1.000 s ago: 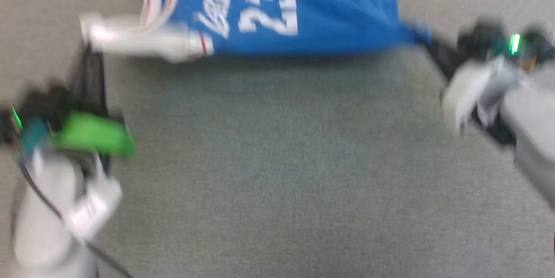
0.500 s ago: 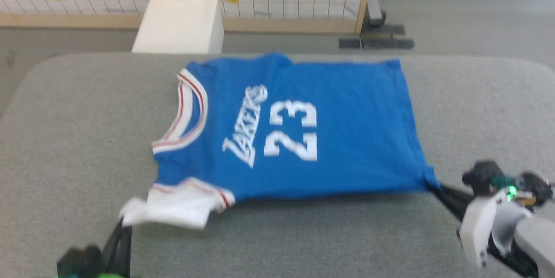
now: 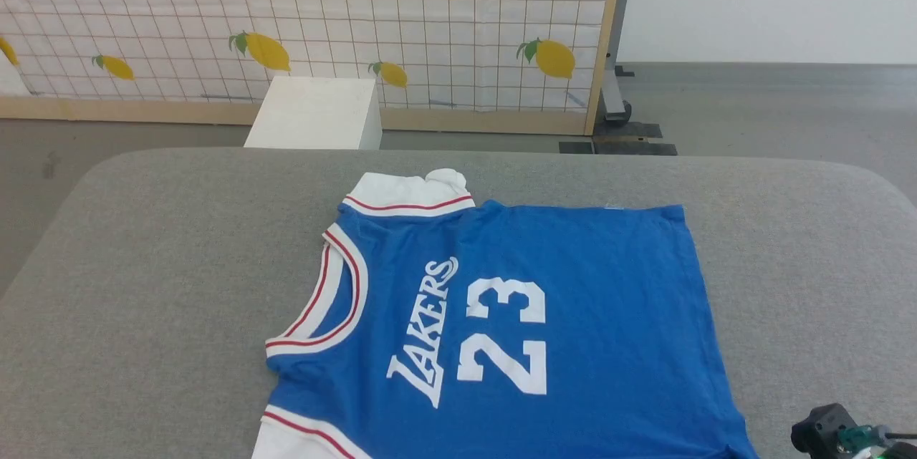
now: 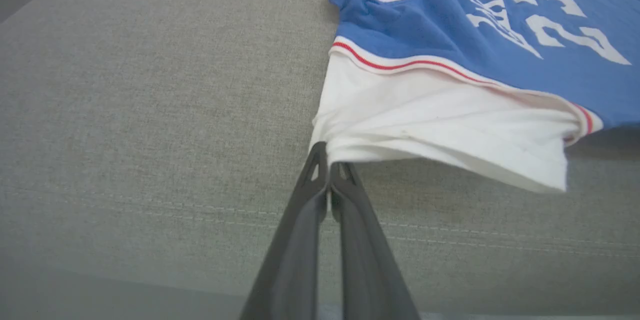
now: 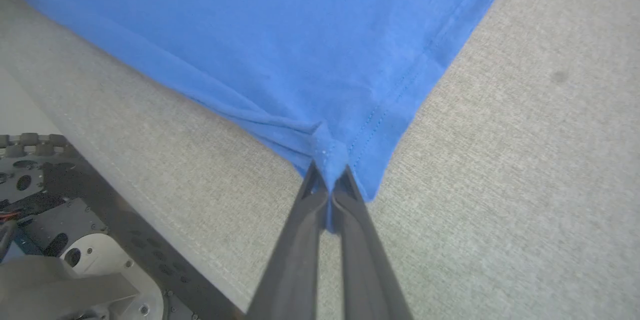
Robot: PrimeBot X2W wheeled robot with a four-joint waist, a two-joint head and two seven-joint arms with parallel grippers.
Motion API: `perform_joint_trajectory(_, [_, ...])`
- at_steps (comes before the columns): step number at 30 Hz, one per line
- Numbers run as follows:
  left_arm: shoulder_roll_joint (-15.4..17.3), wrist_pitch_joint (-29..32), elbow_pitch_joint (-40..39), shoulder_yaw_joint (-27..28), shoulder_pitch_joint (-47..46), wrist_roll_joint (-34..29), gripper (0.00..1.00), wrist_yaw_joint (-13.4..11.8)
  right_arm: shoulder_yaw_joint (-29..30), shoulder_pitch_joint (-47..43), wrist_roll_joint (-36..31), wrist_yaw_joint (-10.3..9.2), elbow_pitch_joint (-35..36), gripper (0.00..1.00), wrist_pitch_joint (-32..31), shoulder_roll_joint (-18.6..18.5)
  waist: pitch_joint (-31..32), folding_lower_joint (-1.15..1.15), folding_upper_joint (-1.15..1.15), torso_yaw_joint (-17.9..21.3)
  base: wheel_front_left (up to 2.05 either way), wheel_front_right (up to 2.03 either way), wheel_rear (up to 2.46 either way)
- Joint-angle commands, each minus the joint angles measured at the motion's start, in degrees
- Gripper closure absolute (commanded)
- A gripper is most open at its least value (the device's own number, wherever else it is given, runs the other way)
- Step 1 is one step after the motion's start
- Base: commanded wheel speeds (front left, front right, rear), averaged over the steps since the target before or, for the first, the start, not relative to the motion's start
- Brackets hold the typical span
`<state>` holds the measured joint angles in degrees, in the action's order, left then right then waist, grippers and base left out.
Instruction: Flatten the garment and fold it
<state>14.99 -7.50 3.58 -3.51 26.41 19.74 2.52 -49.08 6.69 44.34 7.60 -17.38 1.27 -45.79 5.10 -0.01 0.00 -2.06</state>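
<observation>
Pinching garment: sleeve in clenched left hand, hem corner in clenched right hand. Spread ahead, long axis hand to hand.

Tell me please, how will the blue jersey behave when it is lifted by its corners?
Probably floppy: the white sleeve bunches and sags where the left gripper pinches it. Likely light: the jersey lies thin and flat. Its hem corner creases toward the right gripper, so it should stretch a little.
</observation>
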Motion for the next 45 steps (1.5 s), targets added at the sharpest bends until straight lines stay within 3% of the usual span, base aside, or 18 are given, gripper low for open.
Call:
perform_joint_trajectory(1, [0.3, 0.9, 0.4, -0.2, 1.6, 0.5, 1.00, 0.4, 1.6, -1.7, -0.7, -0.11, 0.8, 1.00, -0.6, -0.3, 0.3, 0.01, 0.00, 0.0, 0.00, 0.00, 0.00])
perform_joint_trajectory(11, [2.4, 3.9, -2.5, -2.0, 0.0, 0.4, 1.00, 1.7, 12.5, -7.2, -5.7, -0.11, 6.0, 1.00, -3.5, 2.1, -0.6, 0.01, 0.00, -1.1, 0.00, 0.00, 0.00])
perform_joint_trajectory(18, [4.9, 3.3, -4.9, -4.7, -11.1, -3.7, 1.00, 2.7, 19.4, -6.9, -9.0, -0.11, 9.6, 1.00, -5.7, 4.8, -2.2, 0.01, 0.00, -1.0, 0.00, 0.00, 0.00])
perform_joint_trajectory(24, [6.3, 3.0, -2.3, -8.0, -24.1, -5.4, 1.00, 4.0, 22.7, -5.0, -10.8, -0.11, 12.1, 1.00, -7.6, 6.2, -6.4, 0.01, 0.00, 0.0, 0.00, 0.00, 0.00])
perform_joint_trajectory(32, [5.9, 0.8, 9.6, -9.9, -40.0, -7.1, 1.00, 4.4, 23.9, 1.6, -11.8, -0.11, 10.7, 1.00, -10.2, 7.6, -12.9, 0.01, 0.00, 1.8, 0.00, 0.00, 0.00])
perform_joint_trajectory(45, [4.0, -4.3, 35.7, -15.5, -52.8, -7.9, 1.00, 4.8, 16.0, 13.0, -10.9, -0.11, -1.1, 1.00, -12.7, 8.6, -20.3, 0.01, 0.00, 2.1, 0.00, 0.00, 0.00])
